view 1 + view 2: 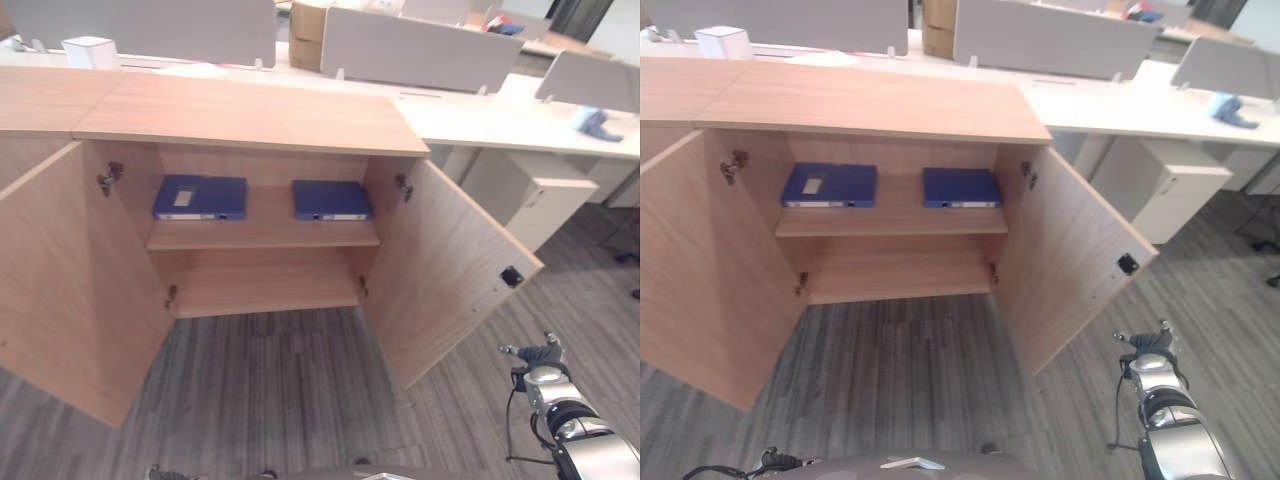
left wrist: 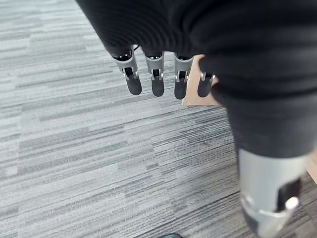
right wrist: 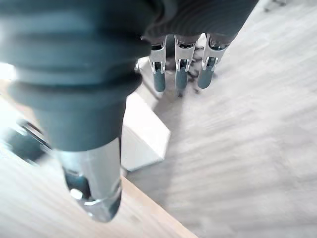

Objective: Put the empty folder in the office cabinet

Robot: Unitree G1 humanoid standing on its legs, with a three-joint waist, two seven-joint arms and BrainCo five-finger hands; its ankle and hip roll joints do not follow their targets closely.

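Left eye view: two flat blue folders (image 1: 200, 197) on cabinet shelf (image 1: 262, 232).

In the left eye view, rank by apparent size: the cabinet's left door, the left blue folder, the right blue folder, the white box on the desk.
1. Left door
2. Left blue folder
3. Right blue folder, only slightly smaller, nearly alike
4. White box, though it sits farther back, so unsure.
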